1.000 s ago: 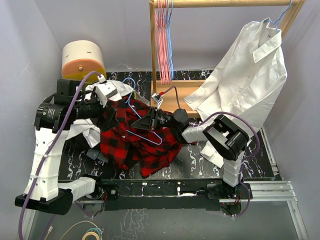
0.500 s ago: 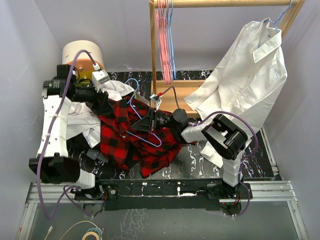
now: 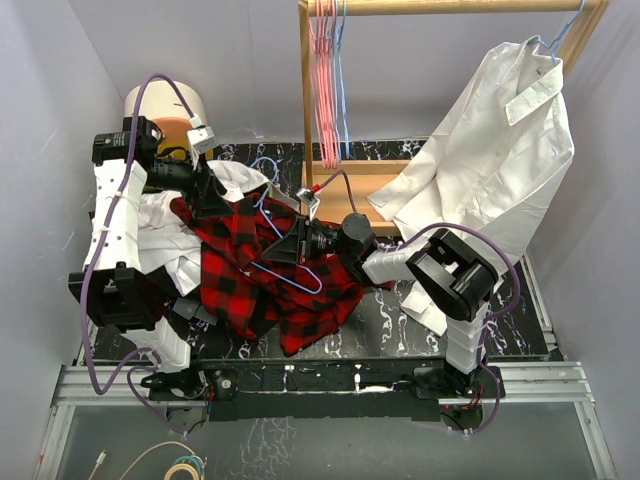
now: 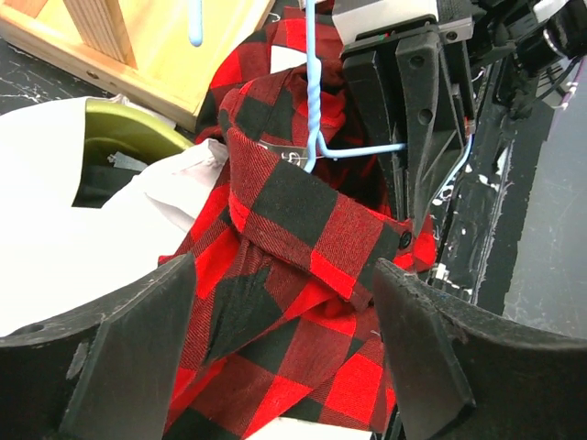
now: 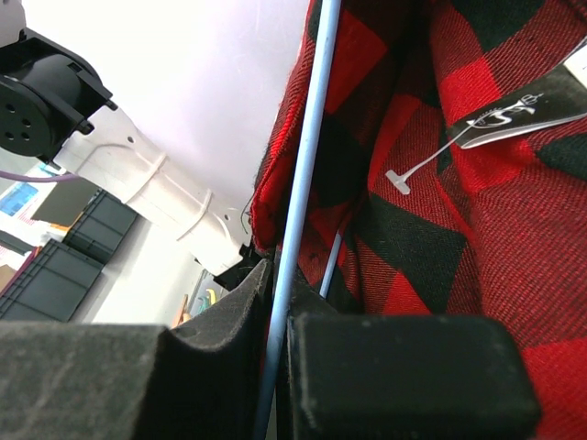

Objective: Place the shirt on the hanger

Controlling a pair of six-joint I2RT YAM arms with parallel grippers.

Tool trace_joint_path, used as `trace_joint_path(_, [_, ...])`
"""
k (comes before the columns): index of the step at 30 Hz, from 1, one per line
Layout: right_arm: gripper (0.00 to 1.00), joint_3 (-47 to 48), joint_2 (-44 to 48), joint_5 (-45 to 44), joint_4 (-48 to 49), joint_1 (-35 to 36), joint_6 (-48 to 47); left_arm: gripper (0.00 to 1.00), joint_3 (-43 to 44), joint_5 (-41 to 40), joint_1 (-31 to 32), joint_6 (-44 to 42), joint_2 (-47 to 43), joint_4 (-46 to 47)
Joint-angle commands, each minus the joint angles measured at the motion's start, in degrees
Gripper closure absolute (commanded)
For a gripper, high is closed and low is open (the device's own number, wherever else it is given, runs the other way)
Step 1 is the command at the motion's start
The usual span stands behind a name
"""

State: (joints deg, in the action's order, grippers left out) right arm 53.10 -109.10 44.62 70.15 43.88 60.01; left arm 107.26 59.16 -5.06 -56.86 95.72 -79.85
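The red-and-black check shirt (image 3: 250, 285) lies crumpled in the middle of the table. The light-blue wire hanger (image 3: 272, 230) lies partly inside it, with its hook (image 3: 258, 165) toward the back. My right gripper (image 3: 292, 247) is shut on the hanger wire; in the right wrist view the gripper (image 5: 280, 284) pinches the wire (image 5: 298, 202) beside the shirt (image 5: 459, 238) and its white label (image 5: 523, 115). My left gripper (image 3: 208, 198) hovers open over the shirt's left edge. In the left wrist view the gripper (image 4: 284, 275) has its jaws wide apart above the collar (image 4: 303, 220), with the hanger (image 4: 315, 92) beyond.
A wooden rack (image 3: 305, 110) at the back holds pink-red hangers (image 3: 325, 90) and a large white collared shirt (image 3: 490, 170). Plain white garments (image 3: 160, 245) lie at the left under my left arm. A cream and yellow roll (image 3: 170, 105) stands back left.
My left arm has swung toward the back and slightly down, and its gripper now points down at the shirt's left edge. The right gripper has held still on the hanger.
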Motion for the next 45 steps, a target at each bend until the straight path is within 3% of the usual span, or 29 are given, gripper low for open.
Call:
trace_joint_path(1, [0.92,2.85,3.14,0.78,0.51,0.35,-2.12,0.23,2.79,3.85,1.8,-1.58,1.78,-2.14])
trace_joint_path(5, [0.92,3.06,3.92,0.67,-1.44,0.54,-3.77,0.22,3.55,0.49,4.78,-2.18,4.14,-2.09])
trace_joint_path(16, [0.92,3.95,4.64,0.29,-4.5,1.37,-5.96,0.25,6.49,-1.5,5.58,-2.32,7.95,-2.07])
trace_joint_path(21, [0.92,4.26,4.68,0.29,-4.64,1.56,-6.05,0.4,0.29,-0.54,7.44,-2.91,6.13,-2.06])
trace_joint_path(24, [0.92,4.33,4.79,0.08,-5.02,1.56,-6.28,0.57,-4.06,1.03,8.05,-5.45,4.05,-2.07])
trace_joint_path(26, [0.92,4.57,4.92,-0.04,-5.32,1.56,-6.52,0.71,-5.93,1.37,8.36,-7.12,2.82,-2.0])
trace_joint_path(28, [0.92,4.84,5.06,-0.06,-5.83,1.56,-6.7,0.93,-6.82,0.89,8.65,-7.21,2.15,-1.33])
trace_joint_path(29, [0.92,5.06,5.1,0.02,-6.09,1.56,-6.8,1.0,-6.84,0.44,8.73,-6.61,2.07,-0.74])
trace_joint_path(35, [0.92,5.71,5.66,-0.13,-7.79,1.65,-7.72,1.0,-4.52,0.79,8.76,-7.09,2.03,-2.05])
trace_joint_path(39, [0.92,5.35,9.69,-2.75,-13.03,1.65,-10.79,1.0,-4.07,2.16,8.75,-5.21,-3.2,1.58])
trace_joint_path(41, [0.81,4.88,13.23,-4.3,-16.7,1.65,-12.91,1.0,-4.23,2.42,8.75,-1.38,-7.17,5.96])
trace_joint_path(45, [0.33,1.79,20.76,-6.7,-22.89,1.57,-16.96,1.0,-4.51,0.18,9.02,1.68,-13.75,9.34])
